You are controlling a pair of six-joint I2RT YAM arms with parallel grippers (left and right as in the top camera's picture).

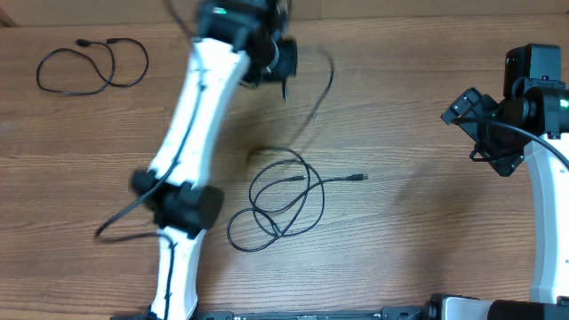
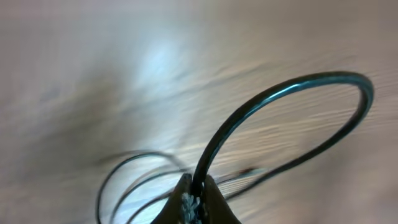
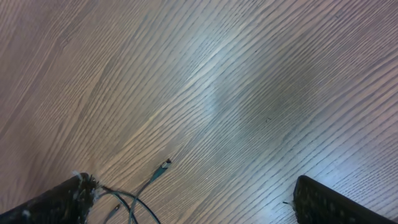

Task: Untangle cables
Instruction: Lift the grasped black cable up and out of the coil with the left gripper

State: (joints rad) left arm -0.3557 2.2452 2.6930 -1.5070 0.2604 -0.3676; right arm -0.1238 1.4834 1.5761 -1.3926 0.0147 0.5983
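A tangle of black cable (image 1: 280, 200) lies coiled on the table centre, one plug end (image 1: 359, 179) pointing right. My left gripper (image 1: 283, 78) is at the far centre, shut on a black cable (image 2: 273, 106) that arcs in a loop (image 1: 320, 89) down toward the tangle. In the left wrist view the fingers (image 2: 196, 202) pinch this cable, with coils blurred below. My right gripper (image 1: 484, 133) is open and empty at the right, above bare table. Its view shows the plug end (image 3: 163, 167) and a bit of coil (image 3: 134, 208) at the lower left.
A separate thin black cable (image 1: 93, 67) lies looped at the far left corner. The left arm (image 1: 191, 142) stretches diagonally over the left half of the table. The right arm base (image 1: 542, 222) stands at the right edge.
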